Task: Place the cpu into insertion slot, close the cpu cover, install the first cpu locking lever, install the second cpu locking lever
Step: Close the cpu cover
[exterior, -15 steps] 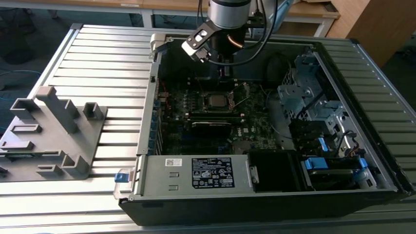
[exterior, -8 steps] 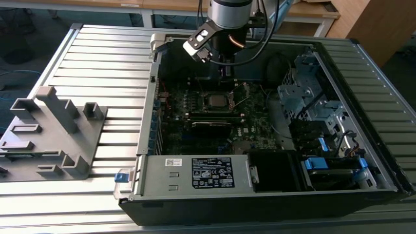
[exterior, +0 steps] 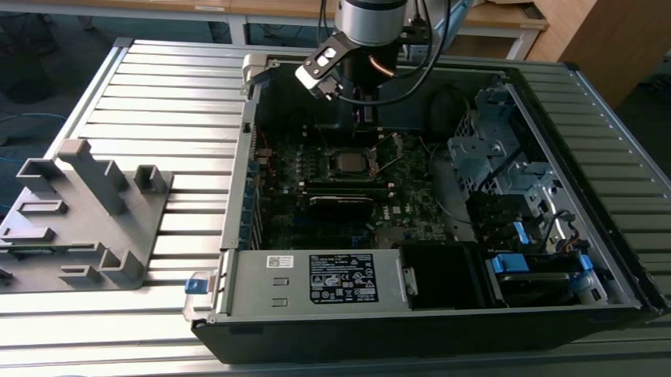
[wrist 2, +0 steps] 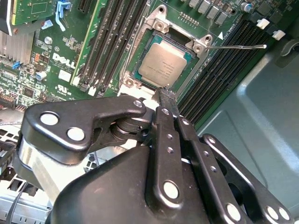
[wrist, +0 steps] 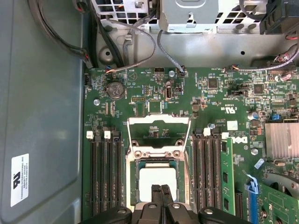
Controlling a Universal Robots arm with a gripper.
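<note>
- Jaws of your gripper [wrist: 161, 190] are pressed together, holding nothing, just above the cpu [wrist: 158, 179].
- That cpu lies in the insertion slot [wrist: 132, 177], mid-frame in your exterior view.
- Your cpu cover [wrist: 159, 121] stands open.

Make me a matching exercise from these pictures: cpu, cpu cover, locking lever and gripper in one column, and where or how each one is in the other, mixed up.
1. cpu
2. cpu cover
3. locking lever
4. gripper

A. swung open, off the socket
B. tips at the cpu's edge
C. lying in the insertion slot
D. thin rod, unlatched and sticking out

Pairs: 1-C, 2-A, 3-D, 4-B
</note>
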